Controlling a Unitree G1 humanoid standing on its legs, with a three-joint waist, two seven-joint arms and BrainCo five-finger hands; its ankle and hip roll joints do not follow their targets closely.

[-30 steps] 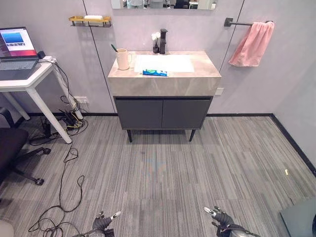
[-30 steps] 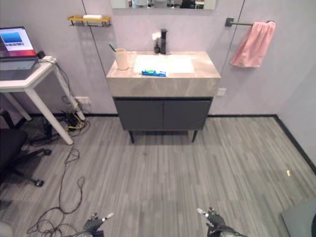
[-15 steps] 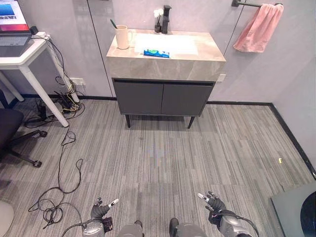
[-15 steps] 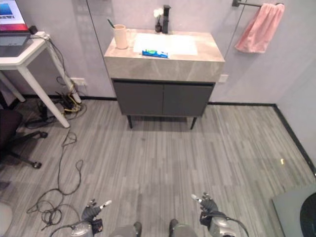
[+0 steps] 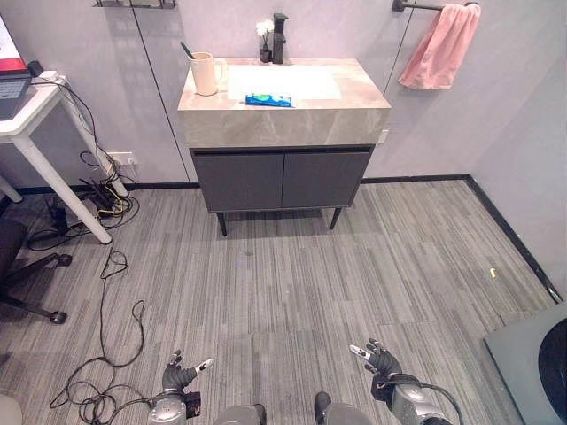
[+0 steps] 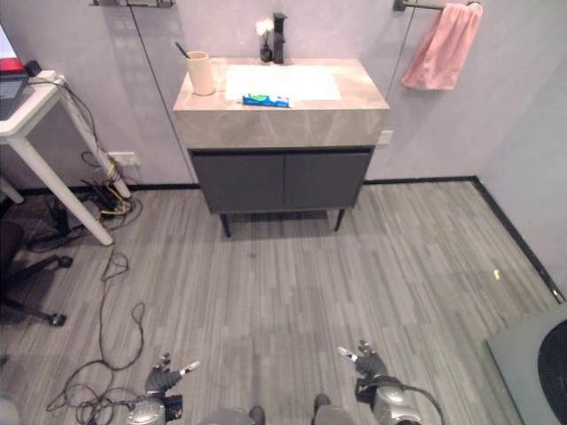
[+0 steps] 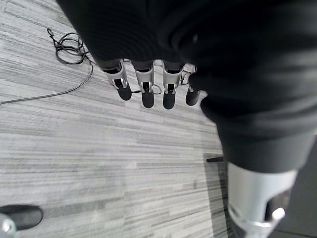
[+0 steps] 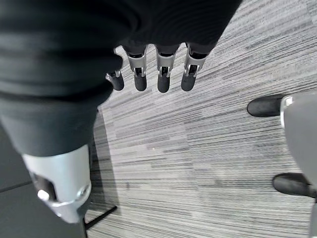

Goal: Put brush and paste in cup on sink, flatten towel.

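Observation:
A cream cup [image 5: 204, 73] with a dark-handled brush [image 5: 187, 50] standing in it sits on the sink counter's [image 5: 283, 124] left side. A blue paste tube [image 5: 268, 100] lies flat at the front edge of the white basin [image 5: 283, 81]. A pink towel [image 5: 438, 46] hangs bunched on the wall rail at the far right. My left hand [image 5: 182, 379] and right hand [image 5: 379, 360] hang at my sides, far from the sink, both open and holding nothing. Their straight fingers [image 7: 143, 87] [image 8: 161, 74] show over the grey floor in the wrist views.
A dark two-door cabinet [image 5: 282, 181] stands under the counter. A black tap [image 5: 279, 25] and small white flowers [image 5: 264, 29] sit at the back. A white desk [image 5: 31, 133] with a laptop [image 5: 11, 75] is at left, a grey bin [image 5: 540, 359] at lower right.
The camera has moved: the whole scene shifted, with the sink now a little left and higher. Both hands stay at my sides and open.

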